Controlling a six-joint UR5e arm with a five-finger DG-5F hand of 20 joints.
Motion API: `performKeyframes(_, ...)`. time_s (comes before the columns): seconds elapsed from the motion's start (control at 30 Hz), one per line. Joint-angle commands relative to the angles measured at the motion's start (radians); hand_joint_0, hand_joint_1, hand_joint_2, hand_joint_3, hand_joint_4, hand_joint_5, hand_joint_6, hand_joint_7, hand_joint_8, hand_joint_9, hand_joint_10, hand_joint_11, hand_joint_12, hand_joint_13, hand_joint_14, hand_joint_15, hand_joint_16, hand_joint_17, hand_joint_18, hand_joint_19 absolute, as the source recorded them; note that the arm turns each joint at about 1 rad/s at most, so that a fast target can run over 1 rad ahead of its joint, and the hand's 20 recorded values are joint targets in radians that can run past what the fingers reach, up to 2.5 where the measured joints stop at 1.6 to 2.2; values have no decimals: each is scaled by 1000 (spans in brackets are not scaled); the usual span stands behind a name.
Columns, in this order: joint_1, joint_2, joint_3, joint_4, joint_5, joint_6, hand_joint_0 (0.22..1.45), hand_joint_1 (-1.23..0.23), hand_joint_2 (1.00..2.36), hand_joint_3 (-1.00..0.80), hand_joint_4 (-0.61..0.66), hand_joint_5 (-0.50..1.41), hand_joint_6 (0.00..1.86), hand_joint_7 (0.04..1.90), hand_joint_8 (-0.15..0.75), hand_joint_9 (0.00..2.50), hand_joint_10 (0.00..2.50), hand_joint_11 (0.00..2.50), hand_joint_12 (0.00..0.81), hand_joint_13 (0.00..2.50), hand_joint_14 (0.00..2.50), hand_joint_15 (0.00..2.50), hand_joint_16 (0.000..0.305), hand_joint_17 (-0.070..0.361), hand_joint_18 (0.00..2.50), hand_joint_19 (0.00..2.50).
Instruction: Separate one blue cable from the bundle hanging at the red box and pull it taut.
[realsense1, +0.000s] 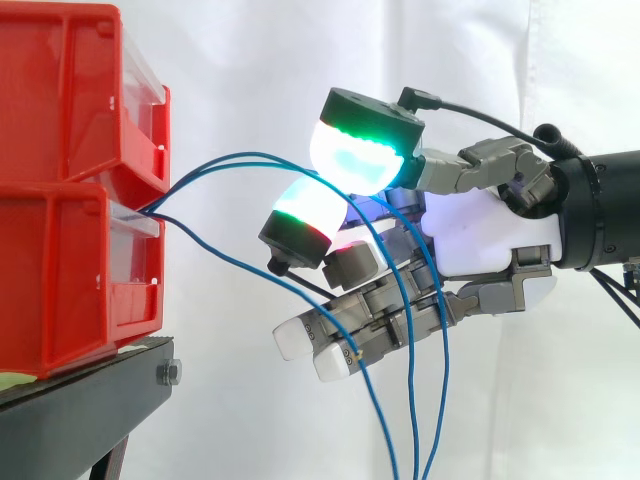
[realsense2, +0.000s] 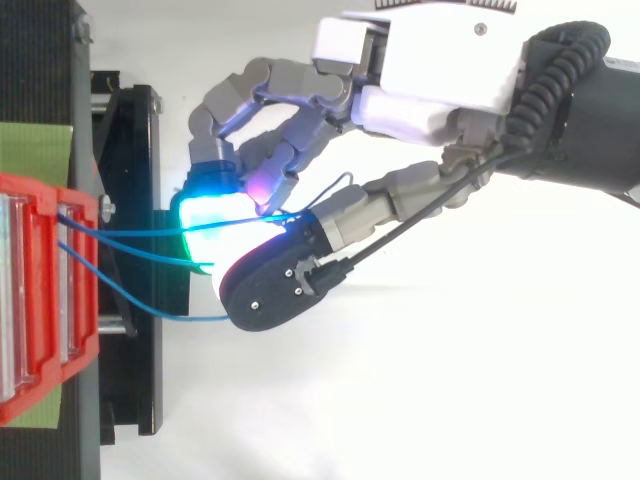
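Three thin blue cables (realsense1: 222, 161) come out between the two stacked red bins (realsense1: 60, 110) at the left, arc to the right and hang down slack. My hand (realsense1: 480, 240) reaches in from the right at their height. Two glowing pads (realsense1: 355, 150), green and white, press together around the upper cables where they bend downward. From above, one blue cable (realsense2: 130, 232) runs straight into that pinch, and my hand (realsense2: 430, 70) sits right of the red bins (realsense2: 40, 300). The lowest cable (realsense1: 240, 268) slopes down across my straight lower fingers (realsense1: 300, 340).
The bins rest on a black stand (realsense1: 90, 400) at the left, with a bolt at its corner. A green strip (realsense2: 35, 150) lies on top of the stand. A white curtain hangs behind, and there is open room below and right of the bins.
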Motion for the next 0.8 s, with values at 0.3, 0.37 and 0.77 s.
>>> performKeyframes(0.3,5,0,0,0,-3,2,646,-935,1000,-500,29,-156,920,1014,306,1068,16,1232,378,639,17,475,50,112,533,433)
performKeyframes(0.37,5,0,0,0,-3,2,616,-986,1000,-500,56,-153,916,1045,307,1074,16,1229,376,642,18,481,50,112,538,436)
performKeyframes(0.77,-6,0,0,-25,-18,0,572,-428,1000,-500,46,-133,874,1054,302,1200,17,1260,371,736,21,542,50,112,568,526)
